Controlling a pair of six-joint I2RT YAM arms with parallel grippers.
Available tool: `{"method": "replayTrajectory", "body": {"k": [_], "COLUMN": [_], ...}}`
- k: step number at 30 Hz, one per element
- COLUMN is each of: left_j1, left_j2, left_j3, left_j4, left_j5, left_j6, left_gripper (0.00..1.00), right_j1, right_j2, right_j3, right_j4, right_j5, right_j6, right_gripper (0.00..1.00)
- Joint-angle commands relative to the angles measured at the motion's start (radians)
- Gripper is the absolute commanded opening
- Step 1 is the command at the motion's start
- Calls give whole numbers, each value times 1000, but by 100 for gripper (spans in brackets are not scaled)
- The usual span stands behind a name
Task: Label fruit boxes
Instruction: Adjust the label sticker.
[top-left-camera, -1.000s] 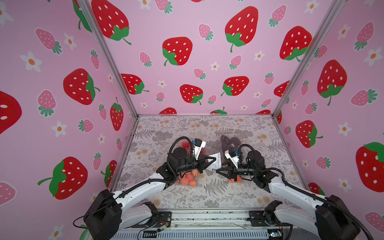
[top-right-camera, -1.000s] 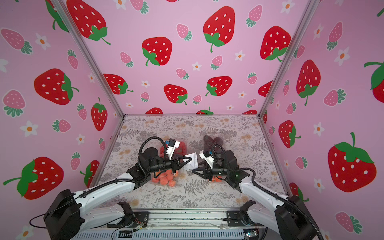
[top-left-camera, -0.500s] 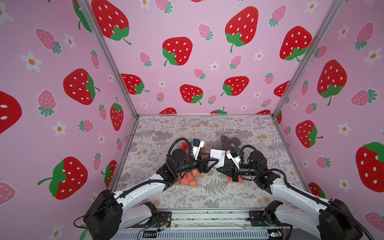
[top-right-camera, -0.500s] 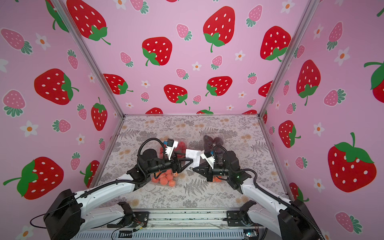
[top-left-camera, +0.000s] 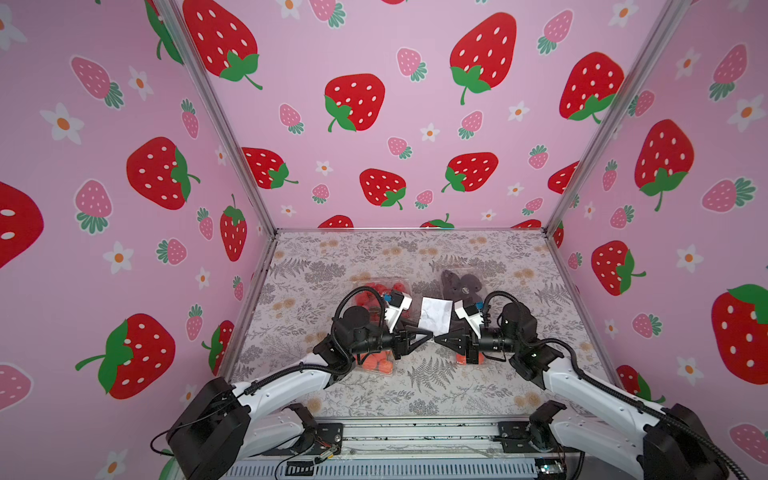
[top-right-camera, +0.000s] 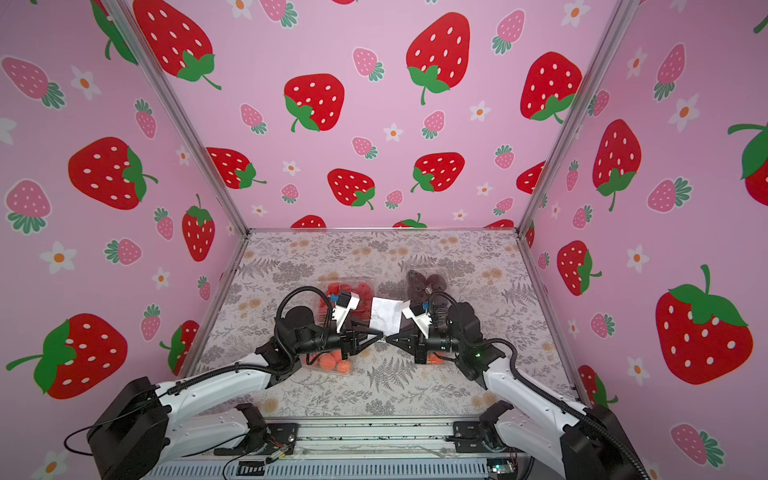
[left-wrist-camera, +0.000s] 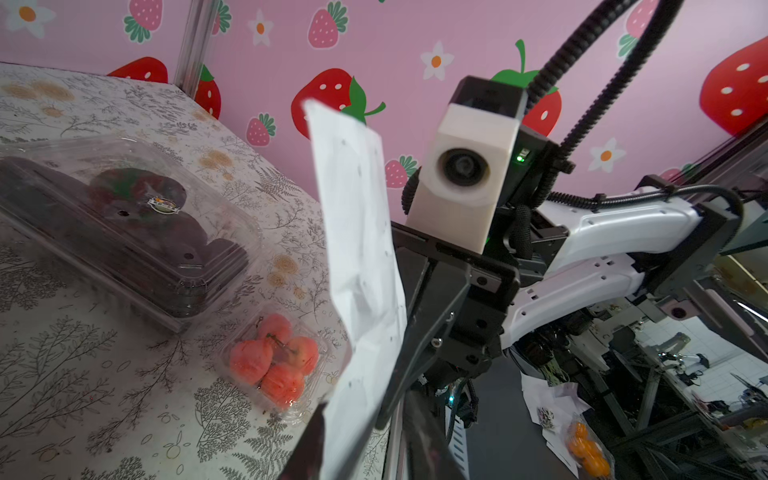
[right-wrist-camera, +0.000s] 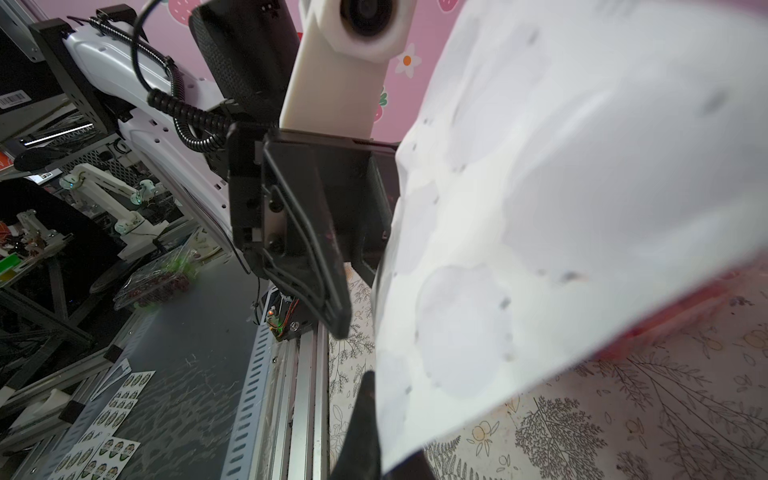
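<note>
- Progress: one small oval label (left-wrist-camera: 163, 205) sits on the lid of the dark-fruit box (top-left-camera: 461, 284). No label shows on the small box (left-wrist-camera: 274, 357). The lids of the other two boxes are too hidden or too small to judge. By that count the task looks early, with up to three boxes left.
- Sticker sheet (top-left-camera: 435, 315): white and creased, held upright in the air between the two arms. Its lower corner is at the point where both tips meet. Faint round outlines show on the face seen in the right wrist view, and no printed stickers can be made out there.
- Right end effector (top-left-camera: 441, 338): pressed together on the lower corner of the sticker sheet.
- Left end effector (top-left-camera: 426, 336): its tip is at the same corner. It stands slightly spread and does not pinch the sheet yet.
- Strawberry box (top-left-camera: 374, 291): clear clamshell, closed, holding red strawberries. It stands on the bench (top-left-camera: 332, 257) behind the left wrist.
- Dark-fruit box: clear clamshell, closed, holding purple-black fruits, behind the right wrist.
- Round-fruit box (top-left-camera: 378, 363): holds orange-pink round fruits and is largely covered by the left arm.
- Small box: holds four orange-red fruits and lies under the right end effector in both top views.
</note>
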Motion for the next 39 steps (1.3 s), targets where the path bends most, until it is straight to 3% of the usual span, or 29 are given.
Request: {"method": "replayTrajectory", "body": {"k": [1,15,20,27,31,39], "left_j1": [1,0,-4,-14,-29,-36], "left_j2": [-2,-32,-20,-8,20,53], "left_j3": [-33,-17,-16,-8,4,8], "left_j4": [85,34,36,61,87,127], "left_j5": [20,61,46,45,58,66], "left_j6": [16,20,12,-3,-14,-37], "left_gripper": [24,0,0,0,0,0], "right_j1": [-3,-3,-3,-3,-3,-2], "right_j2": [-19,17,19,65,92,105], "right_j3": [12,36,34,27,19,-25], "right_j4": [-23,-43,-25,34,97,204], "right_j5": [12,17,22,0,2,-38], "right_j6": [-4,-3,13,46,87,114], "right_gripper": [0,0,12,16,25,25]}}
